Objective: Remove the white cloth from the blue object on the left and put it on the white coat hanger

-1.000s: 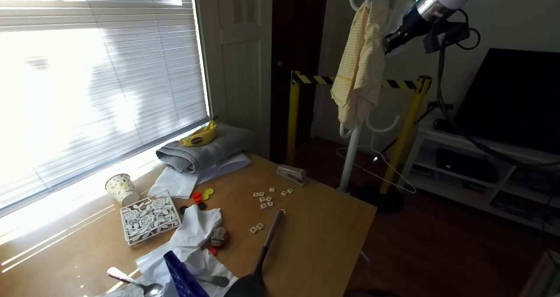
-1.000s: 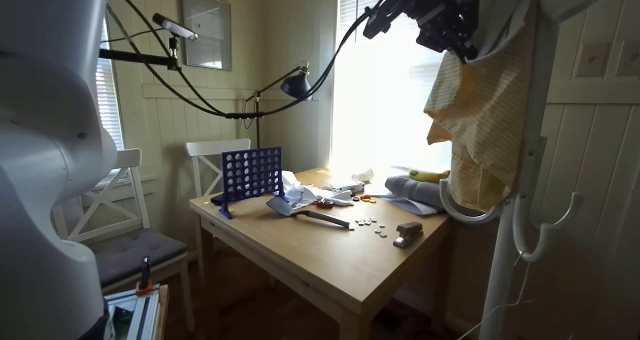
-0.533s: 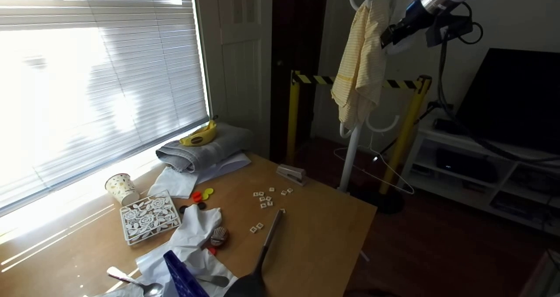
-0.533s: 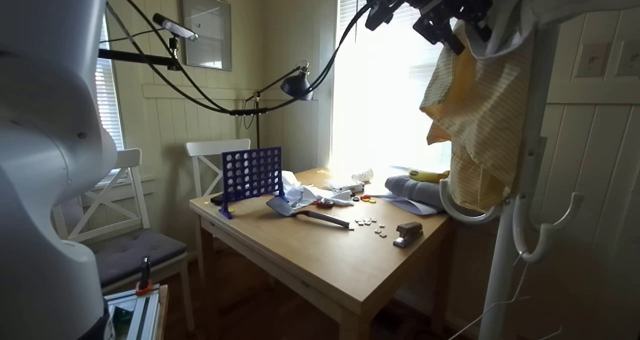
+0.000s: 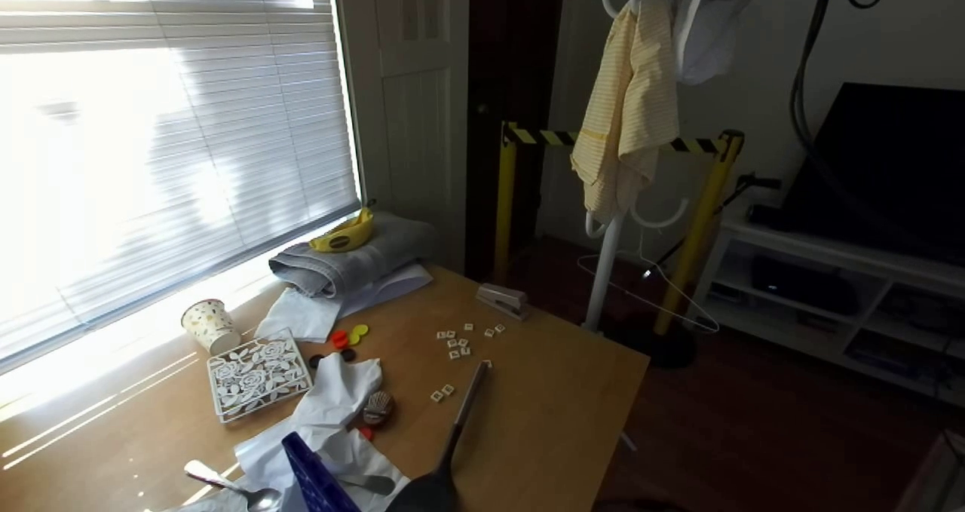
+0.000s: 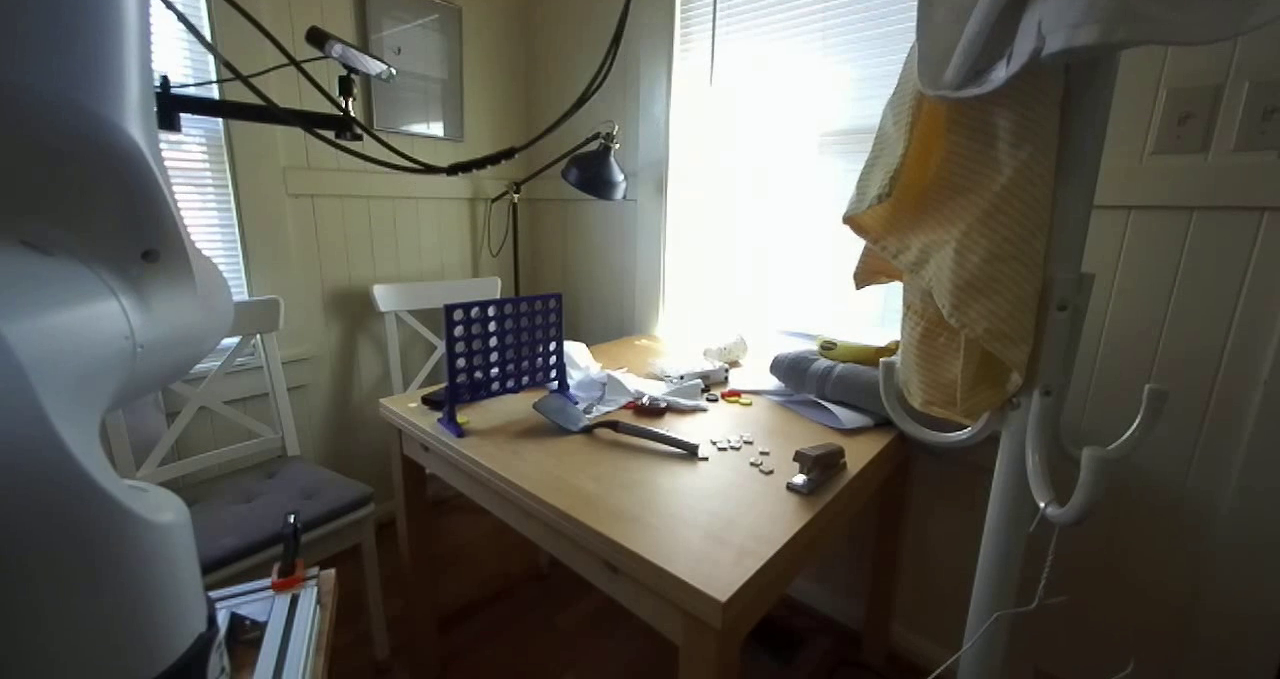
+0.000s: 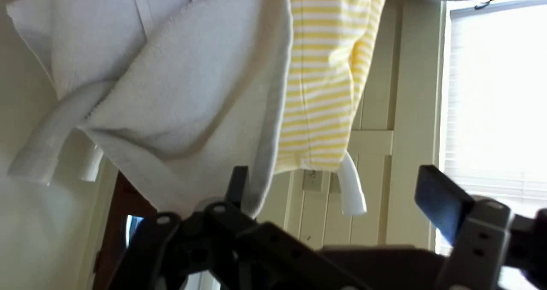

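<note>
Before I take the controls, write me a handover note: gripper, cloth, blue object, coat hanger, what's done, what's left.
Gripper: open, nothing gripped; in the wrist view one side of it overlaps the cloth's edge, contact unclear.
White cloth: hangs near the top of the white coat hanger, next to the yellow striped towel.
Blue object: stands on the table, no cloth draped over it that I can see.
Done: cloth off the blue object and onto the hanger, by the look of it.
Left: probably just backing the gripper clear without snagging the cloth, then checking that it hangs securely.
</note>
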Controlling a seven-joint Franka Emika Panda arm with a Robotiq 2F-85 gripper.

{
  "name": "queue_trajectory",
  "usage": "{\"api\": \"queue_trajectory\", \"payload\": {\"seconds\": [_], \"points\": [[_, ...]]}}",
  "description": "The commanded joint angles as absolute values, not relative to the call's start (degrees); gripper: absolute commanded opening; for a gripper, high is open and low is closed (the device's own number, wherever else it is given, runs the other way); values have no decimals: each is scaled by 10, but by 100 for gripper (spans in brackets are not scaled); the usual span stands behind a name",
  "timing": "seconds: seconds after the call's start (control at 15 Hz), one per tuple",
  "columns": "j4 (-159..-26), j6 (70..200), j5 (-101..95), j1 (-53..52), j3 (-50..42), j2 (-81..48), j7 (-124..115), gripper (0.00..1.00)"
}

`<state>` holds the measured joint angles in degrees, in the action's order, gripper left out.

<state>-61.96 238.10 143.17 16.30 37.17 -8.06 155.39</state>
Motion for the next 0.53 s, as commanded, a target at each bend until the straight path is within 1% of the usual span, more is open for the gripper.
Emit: {"api": "queue_trajectory", "payload": {"seconds": [0.0, 0.13, 0.2, 0.33, 0.4, 0.47], "points": [[-583, 2384, 1442, 159, 382, -69, 1549, 100], [-566, 2383, 1432, 149, 389, -72, 1529, 100], [-544, 2388, 1444, 78, 320, -77, 1527, 100], [-528, 2376, 1438, 39, 294, -80, 1506, 100], [-565, 2379, 1432, 86, 329, -66, 1522, 100], [-558, 2378, 1432, 65, 314, -67, 1516, 100]]}}
